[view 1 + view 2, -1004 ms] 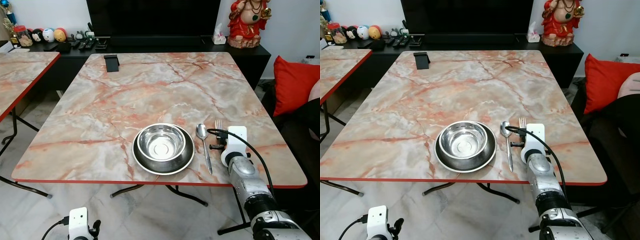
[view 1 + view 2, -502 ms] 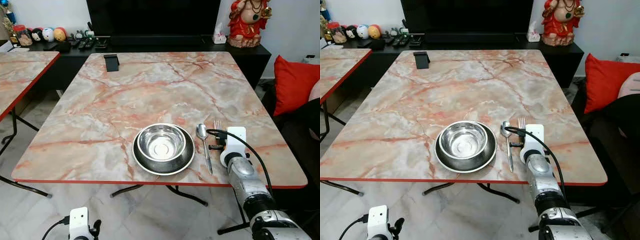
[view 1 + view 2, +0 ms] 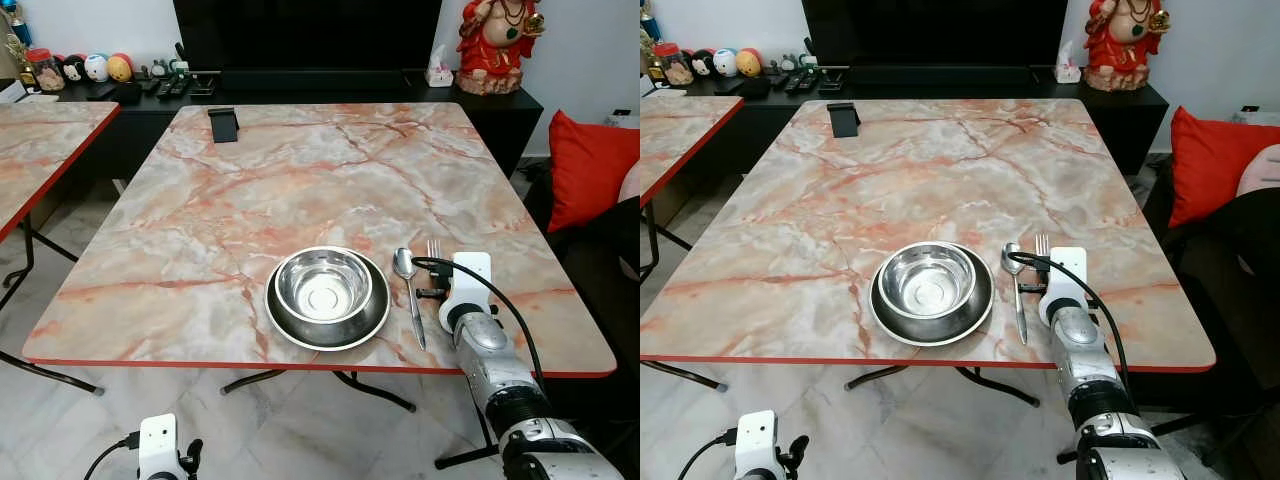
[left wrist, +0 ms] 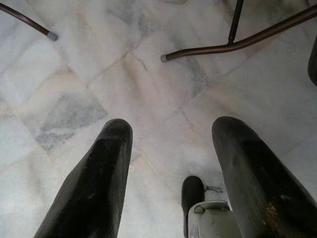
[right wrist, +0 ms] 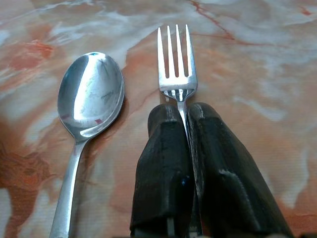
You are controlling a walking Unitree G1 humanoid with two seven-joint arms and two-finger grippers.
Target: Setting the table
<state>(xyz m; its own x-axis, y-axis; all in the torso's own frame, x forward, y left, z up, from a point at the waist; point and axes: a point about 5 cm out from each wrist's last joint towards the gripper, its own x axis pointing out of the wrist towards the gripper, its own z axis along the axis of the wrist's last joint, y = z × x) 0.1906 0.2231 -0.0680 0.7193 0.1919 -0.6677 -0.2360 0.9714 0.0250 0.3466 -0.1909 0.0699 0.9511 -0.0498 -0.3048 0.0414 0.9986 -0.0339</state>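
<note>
Beside the spoon (image 5: 89,99) – right gripper (image 5: 182,111) clamps the fork (image 5: 176,64); bowl (image 3: 323,284) near.

The tabletop (image 3: 300,190) was pink-veined marble with a red edge, and a second one like it (image 3: 40,150) stood just off to the left. Beyond ran a low black cabinet (image 3: 330,95) under a dark screen (image 3: 305,35), with a red statue (image 3: 495,45) on its right end (small figurines crowded the left). The floor (image 3: 300,430) was pale marble tile. A red cushion (image 3: 585,165) sat to the right.
</note>
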